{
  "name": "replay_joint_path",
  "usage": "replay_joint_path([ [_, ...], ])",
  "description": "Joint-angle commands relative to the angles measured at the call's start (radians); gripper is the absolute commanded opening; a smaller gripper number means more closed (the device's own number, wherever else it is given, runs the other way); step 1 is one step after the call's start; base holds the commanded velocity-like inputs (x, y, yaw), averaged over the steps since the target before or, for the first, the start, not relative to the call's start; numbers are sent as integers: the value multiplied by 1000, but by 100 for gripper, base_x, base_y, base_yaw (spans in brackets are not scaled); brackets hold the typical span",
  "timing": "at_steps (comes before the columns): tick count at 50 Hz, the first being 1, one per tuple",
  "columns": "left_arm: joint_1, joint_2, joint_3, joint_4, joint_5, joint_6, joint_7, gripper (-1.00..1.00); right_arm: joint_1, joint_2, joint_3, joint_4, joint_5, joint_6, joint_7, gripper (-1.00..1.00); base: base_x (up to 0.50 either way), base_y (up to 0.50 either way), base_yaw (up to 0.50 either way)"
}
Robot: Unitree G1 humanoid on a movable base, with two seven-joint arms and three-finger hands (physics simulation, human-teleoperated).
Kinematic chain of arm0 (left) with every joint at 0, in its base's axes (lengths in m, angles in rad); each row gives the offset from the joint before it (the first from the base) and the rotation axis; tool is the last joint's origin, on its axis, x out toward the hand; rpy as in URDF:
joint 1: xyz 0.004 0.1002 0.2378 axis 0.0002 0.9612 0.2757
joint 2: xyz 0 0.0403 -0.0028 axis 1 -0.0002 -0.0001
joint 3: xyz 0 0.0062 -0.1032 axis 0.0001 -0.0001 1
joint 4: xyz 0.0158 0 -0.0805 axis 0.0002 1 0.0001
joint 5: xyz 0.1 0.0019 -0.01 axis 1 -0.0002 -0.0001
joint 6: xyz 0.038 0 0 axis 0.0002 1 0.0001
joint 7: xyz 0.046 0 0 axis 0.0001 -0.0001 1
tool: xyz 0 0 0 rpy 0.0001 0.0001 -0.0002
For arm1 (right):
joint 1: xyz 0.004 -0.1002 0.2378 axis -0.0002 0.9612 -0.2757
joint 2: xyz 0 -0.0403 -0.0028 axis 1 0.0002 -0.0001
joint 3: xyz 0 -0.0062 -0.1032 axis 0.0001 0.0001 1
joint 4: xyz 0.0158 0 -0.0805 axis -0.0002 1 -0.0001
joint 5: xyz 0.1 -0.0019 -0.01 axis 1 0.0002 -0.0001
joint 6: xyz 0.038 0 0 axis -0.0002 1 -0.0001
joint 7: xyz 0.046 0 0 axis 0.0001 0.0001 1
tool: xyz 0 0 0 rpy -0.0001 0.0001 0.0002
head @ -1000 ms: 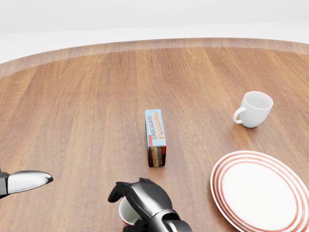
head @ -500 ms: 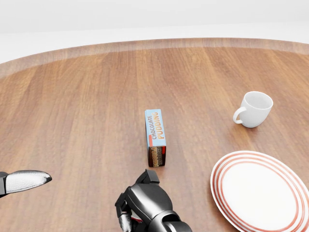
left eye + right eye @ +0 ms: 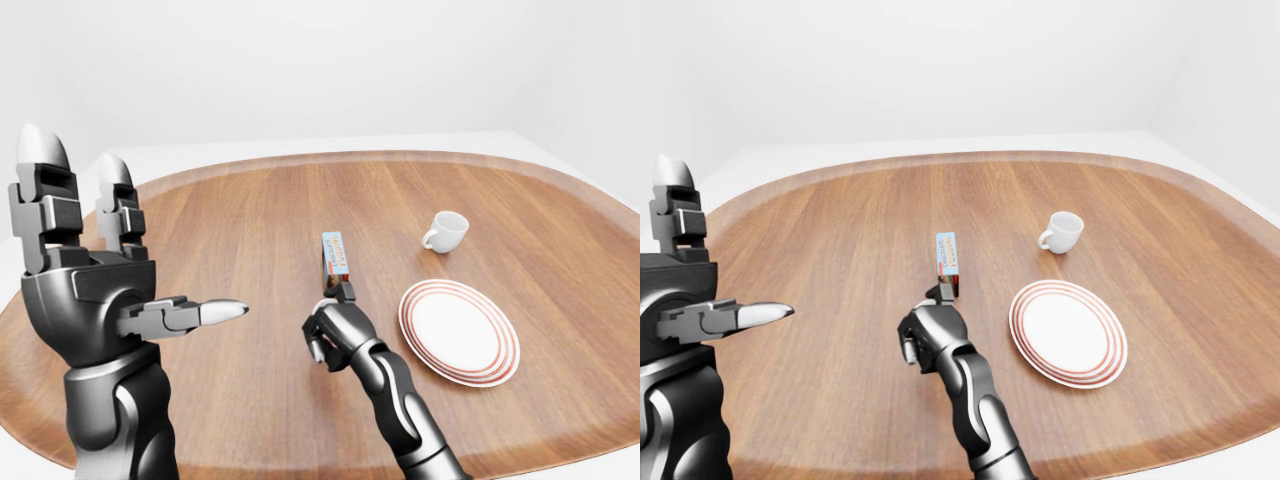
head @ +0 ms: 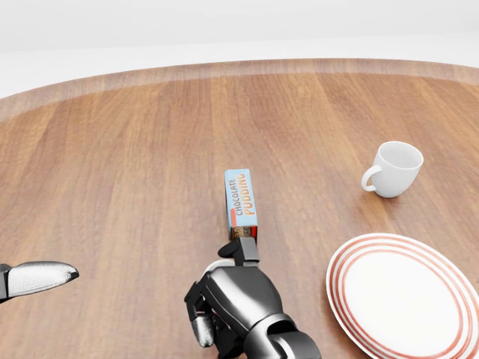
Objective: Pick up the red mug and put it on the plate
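Right hand curled over the mug's spot; mug itself partly hidden.

The right hand (image 4: 232,299) sits low on the worktop (image 4: 135,164), fingers curled tight at 6 o'clock of the pudding box (image 4: 241,203). The red mug is only partly visible, presumably enclosed, though I cannot tell. The plate (image 4: 408,295) lies empty at 3 o'clock of that hand, the white cup (image 4: 395,169) at 12 o'clock of the plate. The left hand (image 3: 95,290) is held raised, fingers spread wide, clear of the work.
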Motion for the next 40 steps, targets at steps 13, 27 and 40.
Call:
replay_joint_path([
  [13,1,0,-1,2,3,0,0,100,5,-66,-117,-209,9,0,88,-100,0,0,0],
  [27,1,0,3,-3,-1,0,0,100,-11,-111,-214,-223,33,0,101,-100,0,0,0],
  [40,3,-1,1,-3,1,0,0,100,-105,-189,-355,-134,101,0,82,-100,0,0,0],
])
